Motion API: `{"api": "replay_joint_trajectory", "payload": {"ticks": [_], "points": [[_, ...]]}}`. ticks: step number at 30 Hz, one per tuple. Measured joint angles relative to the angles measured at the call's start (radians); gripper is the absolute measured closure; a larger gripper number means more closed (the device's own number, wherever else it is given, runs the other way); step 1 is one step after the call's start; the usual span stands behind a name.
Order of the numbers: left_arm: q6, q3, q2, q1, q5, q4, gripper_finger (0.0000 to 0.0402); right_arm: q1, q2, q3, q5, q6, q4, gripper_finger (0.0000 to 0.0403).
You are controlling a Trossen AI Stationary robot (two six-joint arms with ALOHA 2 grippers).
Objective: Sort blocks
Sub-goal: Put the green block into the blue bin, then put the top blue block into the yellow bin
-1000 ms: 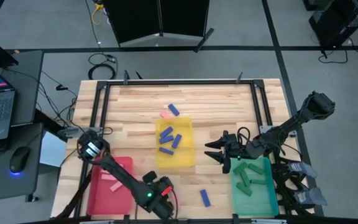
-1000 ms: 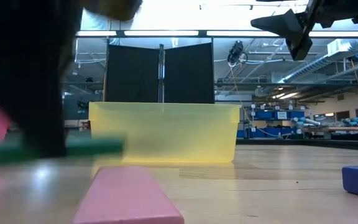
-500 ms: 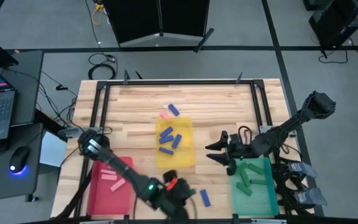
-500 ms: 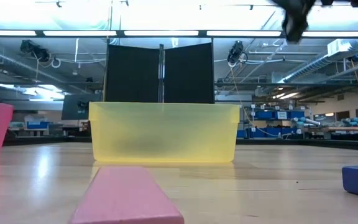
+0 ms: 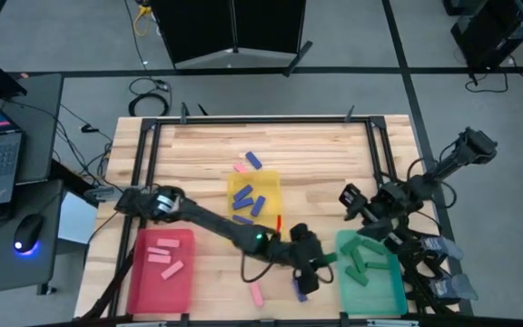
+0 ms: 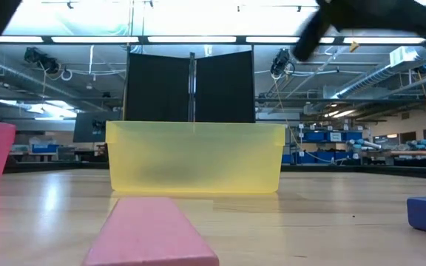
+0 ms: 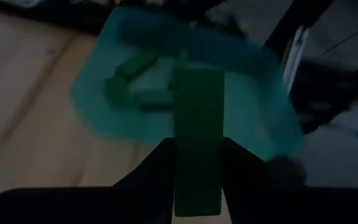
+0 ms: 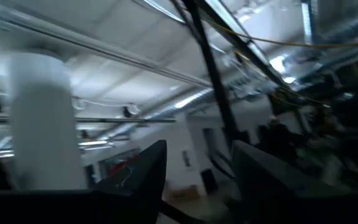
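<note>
Sorting looks roughly two-thirds done, judging by what sits where.

Red tray (image 5: 137,289): four pink blocks (image 5: 164,259) inside.

Yellow tray (image 5: 275,186): four or five blue blocks (image 5: 246,202) inside.

Loose on the bench (image 5: 316,150): one blue block (image 5: 254,161) and one pink block (image 5: 241,167) just beyond the yellow tray's far edge; another pink block (image 5: 256,294) near the front edge; a blue block (image 5: 300,287) partly hidden under the left arm. So about four left to place.

Left end effector (image 5: 316,261) is stretched across to the right, just beside the teal tray (image 5: 395,300), pinching a green block (image 7: 197,137) upright between its fingers. The wrist view shows it aimed at that tray, not over it yet. My read: drop-off is the step in hand.

Teal tray: several green blocks (image 5: 360,265) already in.

Right end effector (image 5: 352,202) hangs raised beside the teal tray's far corner, fingers spread, holding nothing.
</note>
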Motion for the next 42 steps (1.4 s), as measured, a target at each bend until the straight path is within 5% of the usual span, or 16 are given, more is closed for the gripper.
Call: {"api": "replay_joint_trajectory", "payload": {"ticks": [11, 15, 20, 24, 37, 42], "points": [[-0.028, 0.005, 0.128, 0.091, 0.085, 0.374, 0.03, 0.037, -0.053, 0.0, -0.025, -0.023, -0.008, 0.0209], [-0.026, 0.101, 0.189, 0.105, 0.092, 0.381, 0.03, 0.037, -0.054, 0.0, -0.025, -0.03, -0.006, 0.021], [0.005, 0.365, 0.346, 0.112, 0.104, 0.308, 0.03, 0.037, -0.056, 0.0, -0.024, -0.03, -0.005, 0.021], [-0.026, 0.319, 0.363, 0.121, 0.106, 0.374, 0.0298, 0.039, -0.064, 0.0, -0.024, -0.026, -0.006, 0.0209], [0.049, 0.374, 0.347, 0.109, 0.162, 0.248, 0.0135, 0.04, -0.065, 0.0, -0.008, -0.027, -0.013, 0.0209], [0.113, 0.372, 0.29, 0.086, 0.074, 0.169, 0.0147, 0.054, -0.065, 0.0, -0.006, -0.021, -0.028, 0.0211]]}}
